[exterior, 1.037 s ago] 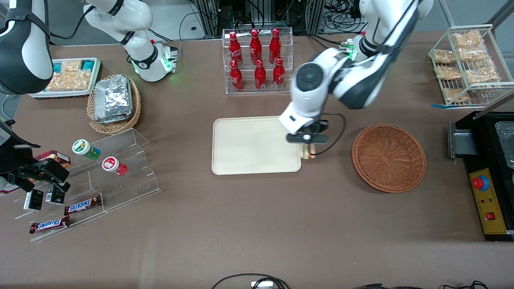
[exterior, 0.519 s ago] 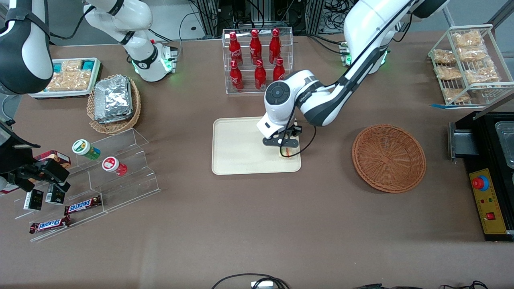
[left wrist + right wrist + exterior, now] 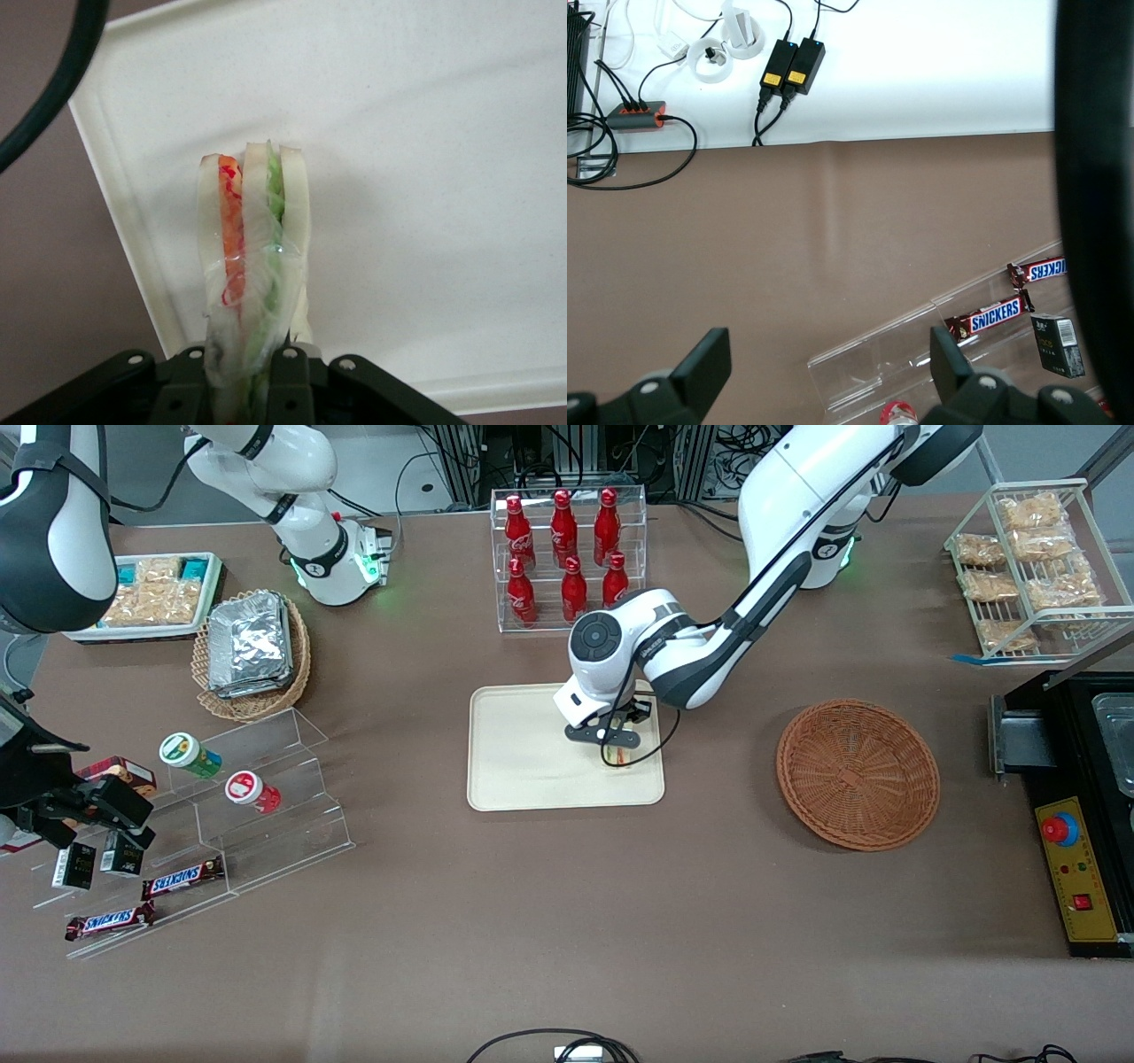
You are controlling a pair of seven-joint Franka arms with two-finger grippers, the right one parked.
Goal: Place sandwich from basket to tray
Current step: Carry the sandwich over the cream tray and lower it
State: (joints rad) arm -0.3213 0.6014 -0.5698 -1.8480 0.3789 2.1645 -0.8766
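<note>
Pinching the sandwich [image 3: 252, 266] between its two fingers, the claw [image 3: 617, 746] hangs low over the tray [image 3: 523, 762], a little right of the frame's centre in the front view, above the tray's end nearest the basket [image 3: 858, 773]. The wrist view shows the wedge held on edge, its bread and its red, orange and green layers upright above the tray's [image 3: 425, 177] cream surface near a rounded corner; whether it touches the tray cannot be told. The reddish-brown basket sits on the counter [image 3: 567, 921] at centre right, well apart from the tray.
</note>
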